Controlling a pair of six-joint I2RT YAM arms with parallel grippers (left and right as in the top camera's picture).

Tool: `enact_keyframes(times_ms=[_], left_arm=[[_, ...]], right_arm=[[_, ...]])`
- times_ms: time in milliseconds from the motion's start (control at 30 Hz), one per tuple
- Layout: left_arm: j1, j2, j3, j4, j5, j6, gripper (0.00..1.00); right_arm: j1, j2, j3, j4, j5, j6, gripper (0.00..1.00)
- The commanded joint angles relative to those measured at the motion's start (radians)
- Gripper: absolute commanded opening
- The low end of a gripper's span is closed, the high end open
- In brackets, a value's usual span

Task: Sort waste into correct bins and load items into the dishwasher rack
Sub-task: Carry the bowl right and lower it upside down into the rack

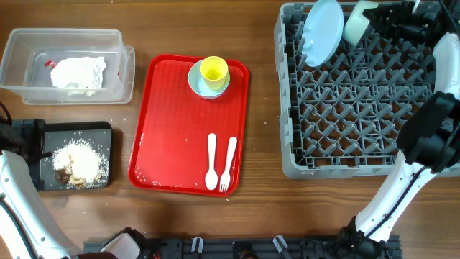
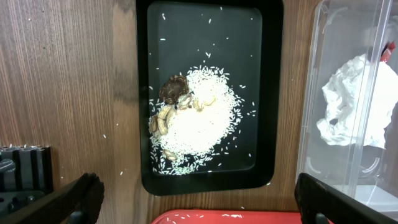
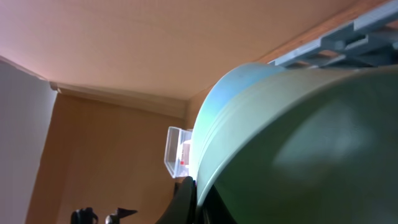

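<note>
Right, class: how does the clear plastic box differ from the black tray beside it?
The clear box is see-through with tall walls; the black tray is opaque and shallow. The box holds a crumpled white napkin; the tray holds pale crumbs and brown scraps. Both are rectangular and sit left of the red tray.

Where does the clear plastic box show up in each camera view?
Overhead: clear plastic box at top left, above the black tray.
Left wrist: along the right edge, right of that tray.
Right wrist: small and distant, left of centre, past the mint green bowl.
Shared landmark: the crumpled white napkin inside it, plain in overhead and left wrist; too small to tell in right wrist.
</note>
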Motion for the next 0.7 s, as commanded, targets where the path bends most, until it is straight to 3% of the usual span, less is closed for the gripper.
enact_keyframes(times_ms=[0, 300, 400, 667], left_arm=[[0.005, 0.005, -0.004, 0.000, -0.013, -0.002, 1.00], [0.005, 0.005, -0.004, 0.000, -0.013, -0.002, 1.00], [0.005, 0.005, -0.004, 0.000, -0.013, -0.002, 1.00], [0.005, 0.005, -0.004, 0.000, -0.013, -0.002, 1.00]], right_arm=[[-0.002, 0.019, 0.009, -0.103, 0.094, -0.003, 0.04], [-0.061, 0.018, 0.010, -0.205, 0.186, -0.047, 0.06], [-0.087, 0.008, 0.010, -0.206, 0.206, -0.047, 0.14], [-0.172, -0.079, 0.011, -0.282, 0.523, -0.035, 0.21]])
